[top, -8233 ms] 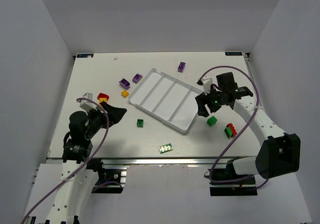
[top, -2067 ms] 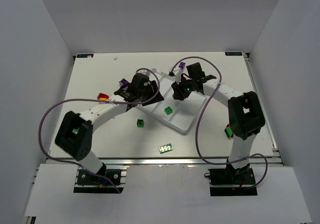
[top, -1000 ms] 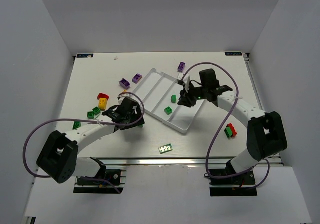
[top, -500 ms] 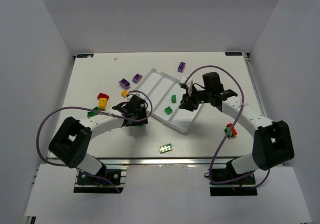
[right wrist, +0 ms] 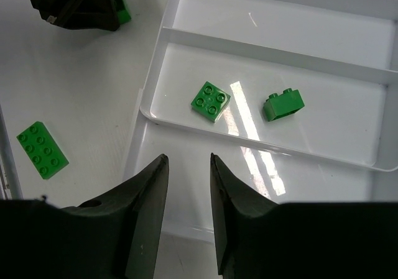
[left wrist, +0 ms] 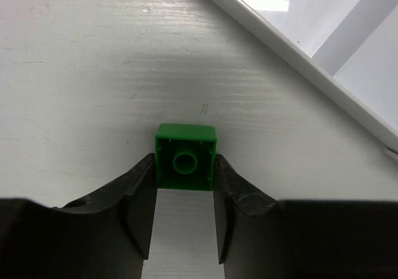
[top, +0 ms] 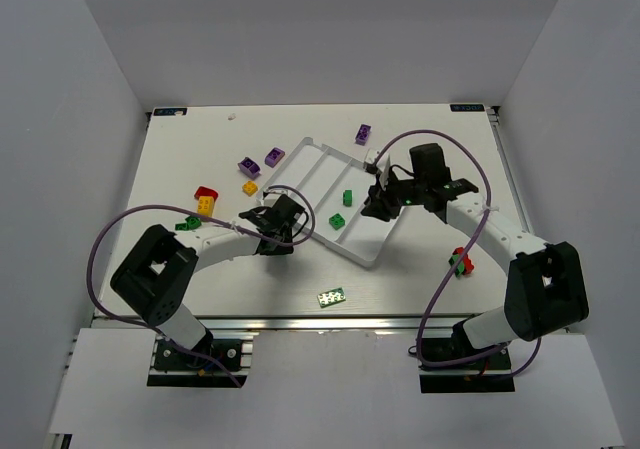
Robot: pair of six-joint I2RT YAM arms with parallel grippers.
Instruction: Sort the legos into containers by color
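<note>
Our left gripper (left wrist: 185, 195) has scooted closer to the tray (left wrist: 280, 43) since a moment ago. We've got it pinching a green lego (left wrist: 185, 165) on the counter (left wrist: 74, 74), just beside the tray rim. Our right gripper (right wrist: 188, 161) hangs over the tray, fingers spread.

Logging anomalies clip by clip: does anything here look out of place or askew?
Minor only: the green brick between the left gripper fingers lies studs-down, hollow underside showing. The white tray sits diagonal to the table edges. Nothing looks spilled or damaged.
</note>
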